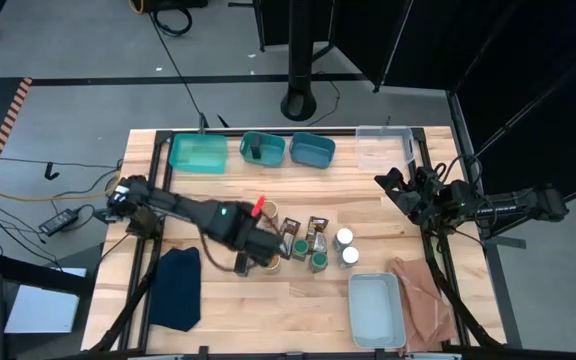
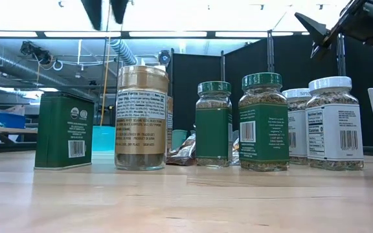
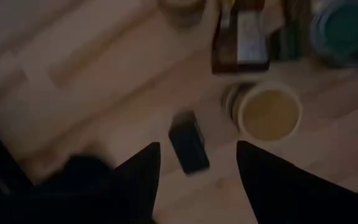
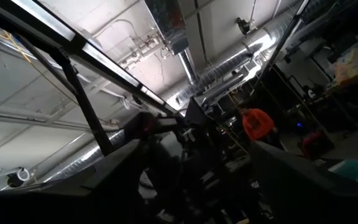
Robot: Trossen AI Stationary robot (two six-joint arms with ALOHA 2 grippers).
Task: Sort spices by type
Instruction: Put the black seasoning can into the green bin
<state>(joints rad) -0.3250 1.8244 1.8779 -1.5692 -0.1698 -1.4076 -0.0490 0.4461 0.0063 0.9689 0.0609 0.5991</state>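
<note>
Left hand [image 1: 264, 250] spread above tan-topped jar [image 3: 268, 112], spices [image 1: 318, 243] mid-table, right hand [image 1: 396, 190] spread near right edge

Lab — exposed ducts [image 2: 118, 48] (black partitions [image 2: 196, 87])

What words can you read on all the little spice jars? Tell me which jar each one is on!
"Nutrition Facts": on the white-lidded jar, far right in the low view.
"SPI...": cut-off word on the second white-lidded jar behind it.
Gold-labelled jar: several lines of print, including "Nutrition Facts" and "PRODUCT OF".
Green tin: round seals and a barcode, no readable words.
Two green-lidded jars: barcode only, text too small.
</note>
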